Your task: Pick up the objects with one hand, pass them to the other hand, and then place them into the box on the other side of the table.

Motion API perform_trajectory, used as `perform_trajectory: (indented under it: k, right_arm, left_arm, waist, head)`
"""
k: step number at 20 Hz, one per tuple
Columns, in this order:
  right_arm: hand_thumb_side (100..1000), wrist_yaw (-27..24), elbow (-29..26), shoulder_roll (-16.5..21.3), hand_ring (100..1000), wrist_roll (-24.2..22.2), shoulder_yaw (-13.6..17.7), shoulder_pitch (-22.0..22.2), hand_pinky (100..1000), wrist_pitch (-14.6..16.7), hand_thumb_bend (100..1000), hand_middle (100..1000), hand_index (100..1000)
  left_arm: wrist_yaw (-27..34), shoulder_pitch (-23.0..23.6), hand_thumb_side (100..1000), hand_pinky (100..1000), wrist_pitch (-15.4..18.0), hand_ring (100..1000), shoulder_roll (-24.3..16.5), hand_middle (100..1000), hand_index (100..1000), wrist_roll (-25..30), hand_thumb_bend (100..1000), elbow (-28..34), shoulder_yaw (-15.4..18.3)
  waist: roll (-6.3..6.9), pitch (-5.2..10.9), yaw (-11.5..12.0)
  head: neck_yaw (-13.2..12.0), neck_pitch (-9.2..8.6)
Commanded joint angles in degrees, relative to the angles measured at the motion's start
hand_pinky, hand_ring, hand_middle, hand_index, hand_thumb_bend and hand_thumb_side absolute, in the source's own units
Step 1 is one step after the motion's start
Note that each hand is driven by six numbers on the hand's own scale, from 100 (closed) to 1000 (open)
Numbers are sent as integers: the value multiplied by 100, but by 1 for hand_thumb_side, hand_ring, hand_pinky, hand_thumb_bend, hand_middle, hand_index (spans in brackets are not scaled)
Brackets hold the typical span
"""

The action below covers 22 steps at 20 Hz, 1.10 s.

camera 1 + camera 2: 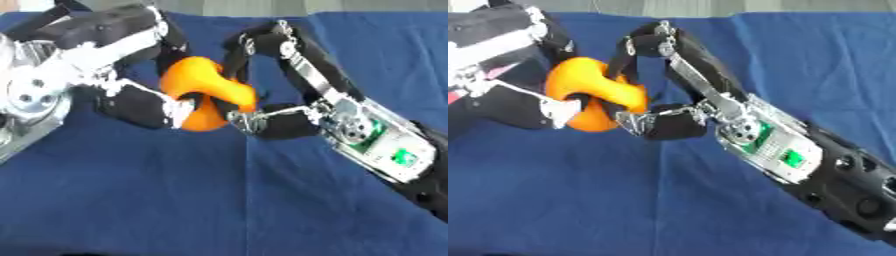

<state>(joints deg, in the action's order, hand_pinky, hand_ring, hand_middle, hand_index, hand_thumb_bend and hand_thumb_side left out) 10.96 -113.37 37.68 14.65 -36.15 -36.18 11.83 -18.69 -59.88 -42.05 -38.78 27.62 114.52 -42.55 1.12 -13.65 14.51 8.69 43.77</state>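
An orange, rounded, lumpy object (pixel 203 86) hangs above the blue table, held between both hands. My left hand (pixel 131 102) comes in from the upper left, its fingers and thumb curled round the object's left side. My right hand (pixel 280 117) reaches in from the lower right; its fingers arch over the top of the object and its thumb presses the lower right side. Part of the object is hidden behind the fingers of both hands.
A blue cloth (pixel 219 200) covers the table, with a crease running down its middle. No box shows in either view.
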Motion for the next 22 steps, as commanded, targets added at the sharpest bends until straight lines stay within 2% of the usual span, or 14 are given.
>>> perform_trajectory:
  k: [1,2,4,7,12,16,22]
  right_arm:
    - [215,321,-122,171,746,-103,22,-23,823,-108,771,595,811]
    - [361,477,-122,175,792,-186,21,-16,840,-171,744,666,861]
    - [503,711,-122,169,831,-293,18,2,852,-293,703,737,895]
    - [555,869,-122,161,847,-324,17,15,857,-399,686,766,919]
    - [531,890,-122,184,850,-317,-4,44,859,-431,680,773,920]
    - [441,900,-122,222,848,-318,6,102,860,-509,672,770,913]
    - [366,938,-122,284,846,-254,58,189,862,-570,618,769,907]
  left_arm:
    - [-191,-51,194,747,-153,524,-189,368,410,121,100,7,112]
    - [-251,-36,195,744,-127,520,-209,357,399,108,100,7,127]
    - [-357,8,200,741,-113,508,-247,338,381,77,100,7,164]
    - [-461,67,198,737,-62,497,-312,326,369,-17,100,7,230]
    - [-542,234,190,731,65,488,-537,318,362,-273,100,7,409]
    - [-481,579,182,735,122,484,-943,314,362,-680,100,7,820]
    - [-300,1177,191,753,-33,480,-1508,313,369,-1316,100,-168,1527]
  waist:
    - [32,201,-9]
    - [33,202,-12]
    - [32,202,-20]
    - [28,206,-35]
    - [32,216,-46]
    - [33,212,-55]
    - [-6,189,-86]
  head:
    - [-17,28]
    - [-15,29]
    - [-13,26]
    - [-16,32]
    - [-18,34]
    - [-64,35]
    - [-215,32]
